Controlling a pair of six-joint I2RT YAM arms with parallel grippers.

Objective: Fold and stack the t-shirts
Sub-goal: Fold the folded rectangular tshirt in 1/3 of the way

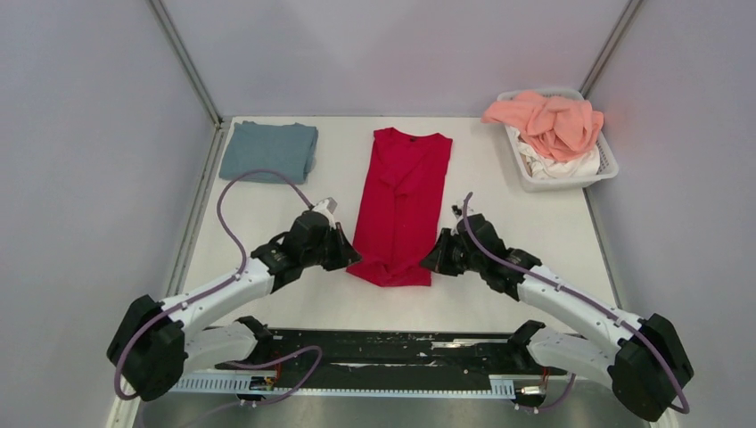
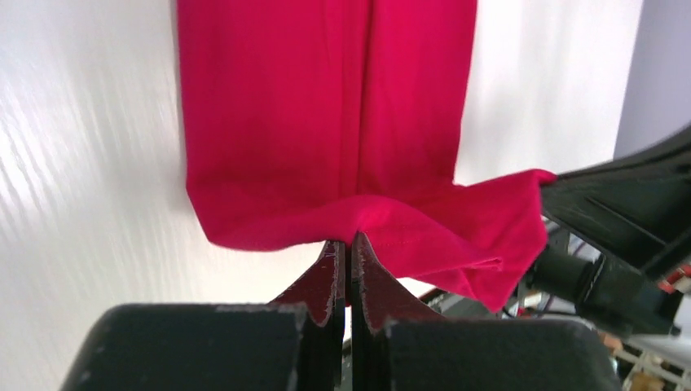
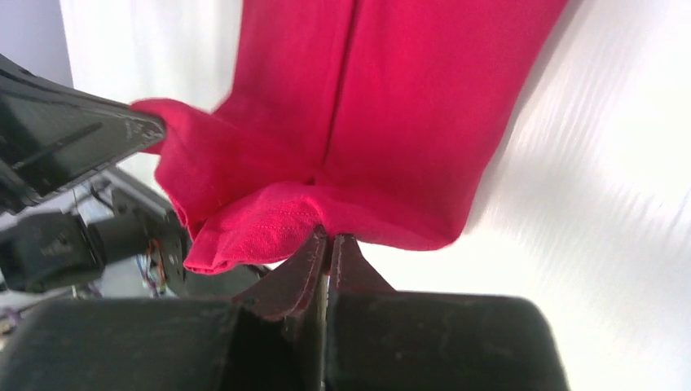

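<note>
A crimson red t-shirt (image 1: 401,201) lies folded into a long narrow strip down the middle of the table, collar at the far end. My left gripper (image 1: 352,260) is shut on its near left hem corner; the left wrist view shows the jaws pinched on the red cloth (image 2: 326,122). My right gripper (image 1: 430,261) is shut on the near right hem corner, with the red cloth (image 3: 391,114) bunched above its jaws. The near hem is lifted and rumpled between them. A blue-grey t-shirt (image 1: 269,150) lies folded at the far left. Salmon pink (image 1: 548,120) and white (image 1: 562,163) shirts fill the basket.
A white slatted basket (image 1: 609,160) stands at the far right corner. Grey walls and metal corner posts close in the table on three sides. A black rail with the arm bases (image 1: 392,349) runs along the near edge.
</note>
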